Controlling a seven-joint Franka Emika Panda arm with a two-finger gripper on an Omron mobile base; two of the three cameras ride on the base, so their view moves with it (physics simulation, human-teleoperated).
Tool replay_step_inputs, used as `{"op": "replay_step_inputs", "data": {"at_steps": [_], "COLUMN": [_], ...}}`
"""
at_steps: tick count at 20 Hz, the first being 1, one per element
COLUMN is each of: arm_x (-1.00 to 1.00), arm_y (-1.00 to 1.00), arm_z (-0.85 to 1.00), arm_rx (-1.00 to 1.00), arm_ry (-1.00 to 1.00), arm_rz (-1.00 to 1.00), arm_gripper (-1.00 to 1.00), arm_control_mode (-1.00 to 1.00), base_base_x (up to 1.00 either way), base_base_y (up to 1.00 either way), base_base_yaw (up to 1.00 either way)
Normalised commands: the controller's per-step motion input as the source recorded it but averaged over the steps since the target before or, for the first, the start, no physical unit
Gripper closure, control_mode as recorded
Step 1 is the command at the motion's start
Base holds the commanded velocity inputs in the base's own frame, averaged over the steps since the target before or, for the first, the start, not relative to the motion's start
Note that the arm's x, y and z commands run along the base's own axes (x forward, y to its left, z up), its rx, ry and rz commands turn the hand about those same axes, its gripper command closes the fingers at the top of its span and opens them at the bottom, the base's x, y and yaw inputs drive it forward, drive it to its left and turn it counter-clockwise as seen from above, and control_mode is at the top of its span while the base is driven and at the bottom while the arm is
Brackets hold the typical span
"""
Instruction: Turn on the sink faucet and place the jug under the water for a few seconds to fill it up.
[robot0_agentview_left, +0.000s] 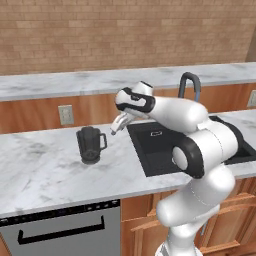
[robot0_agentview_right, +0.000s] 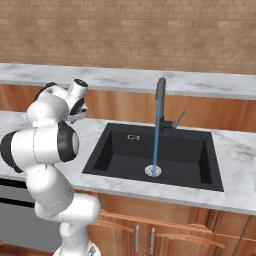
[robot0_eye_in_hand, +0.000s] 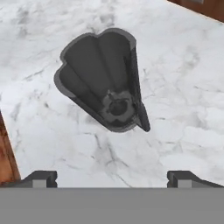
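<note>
With water (robot0_agentview_right: 156, 135) running from the faucet (robot0_agentview_right: 160, 92), you are hovering the wide, empty pincer (robot0_agentview_left: 117, 126) near the jug (robot0_agentview_left: 90, 145), standing ungrasped on the tabletop (robot0_agentview_left: 45, 170).

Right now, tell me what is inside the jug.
The jug is empty: the hand view looks into it, showing bare dark walls and a round fitting at the bottom. No water inside. Nothing covers the opening.

Even, bright rendered light; soft shadow cast at 6 o'clock under the jug (robot0_agentview_left: 90, 145); no glare; slight low-resolution softness throughout.
</note>
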Motion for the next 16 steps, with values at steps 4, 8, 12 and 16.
{"op": "replay_step_inputs", "data": {"at_steps": [4, 8, 12, 16], "arm_x": [0.48, 0.36, 0.21, 0.14], "arm_y": [0.1, 0.2, 0.17, 0.12], "arm_z": [-0.08, -0.17, -0.11, -0.28], "arm_rx": [0.0, 0.0, 0.0, 0.0], "arm_ry": [0.01, 0.06, 0.08, 0.08], "arm_rz": [0.18, 0.19, 0.21, 0.18], "arm_gripper": [-1.0, -1.0, -1.0, -1.0], "arm_control_mode": [-1.0, -1.0, -1.0, -1.0], "base_base_x": [0.0, 0.0, 0.0, 0.0], "base_base_y": [0.0, 0.0, 0.0, 0.0], "base_base_yaw": [0.0, 0.0, 0.0, 0.0]}}
